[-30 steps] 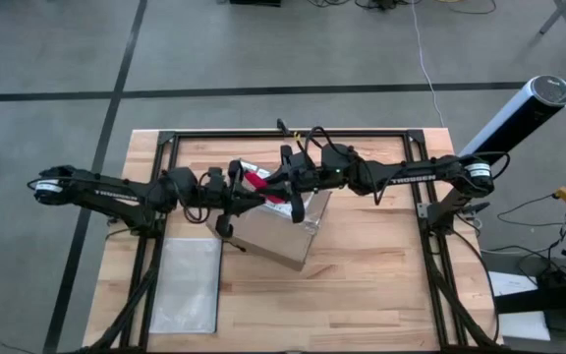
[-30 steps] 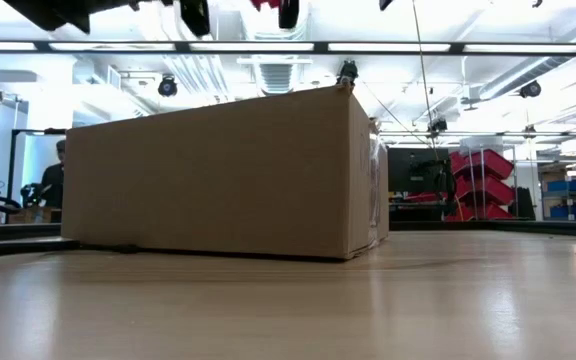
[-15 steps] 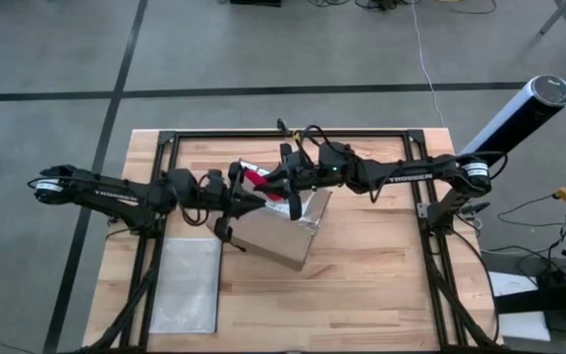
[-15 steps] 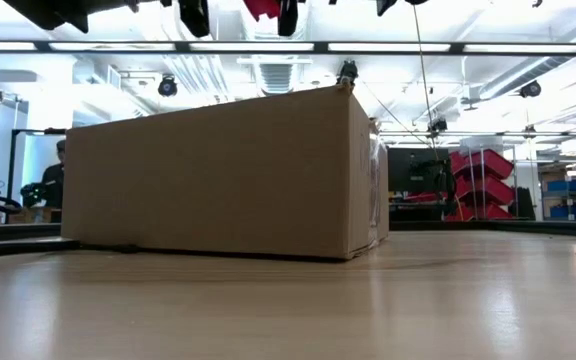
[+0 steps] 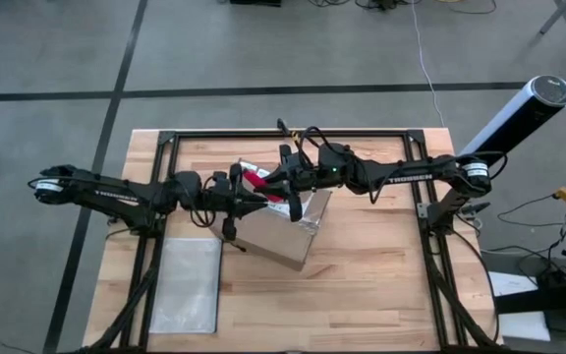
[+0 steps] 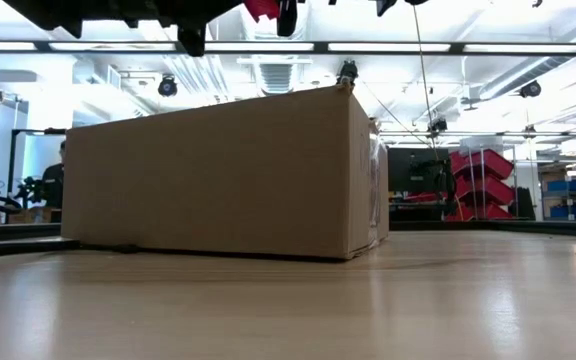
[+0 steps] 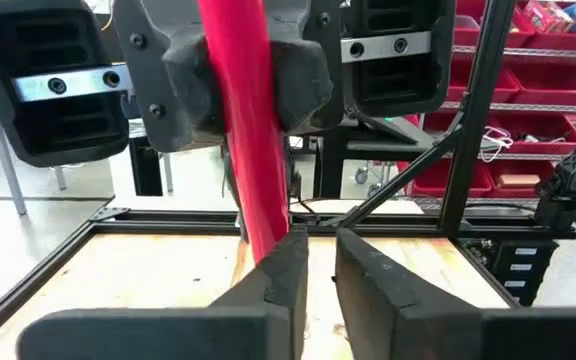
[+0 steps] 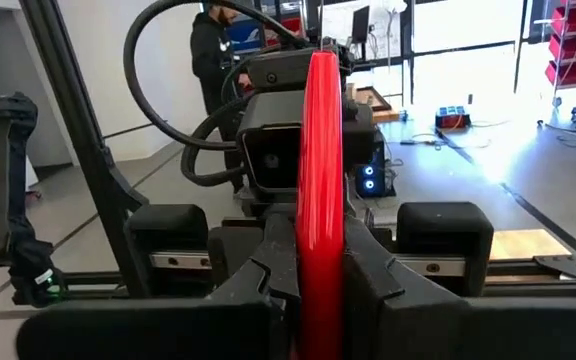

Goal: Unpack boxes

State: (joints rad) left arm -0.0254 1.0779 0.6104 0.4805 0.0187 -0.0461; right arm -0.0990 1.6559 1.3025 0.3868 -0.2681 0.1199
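The brown cardboard box [image 5: 281, 234] [image 6: 218, 175] rests flat on the wooden table. Above it, my right gripper [image 5: 285, 185] [image 8: 320, 262] reaches in from the table's right and is shut on a red utility knife [image 5: 257, 180] [image 8: 320, 170]. My left gripper [image 5: 259, 201] [image 7: 323, 248] faces it from the left, level. A narrow gap shows between its fingers, with nothing in it. The knife's free end [image 7: 268, 225] passes beside one left finger, not between the two. My right gripper pinches the knife's rear part [image 8: 320, 250] between its two fingers. The fingers come level from the table's right and cross the knife, which stands roughly upright between them and sticks out above and below the fingertips. It hangs clear above the box. My left gripper: the knife's free end meets the outer side of one finger [image 7: 286, 262]; whether they touch I cannot tell.
A flat translucent pouch [image 5: 187, 285] lies on the table's near left. A black metal frame [image 5: 293, 135] runs around the table top. In the right wrist view a person stands in the room beyond the table.
My left hand has dipped a little toward the box; its dark body shows lower in the low view. My right gripper and the knife have kept still, and the box has not moved.
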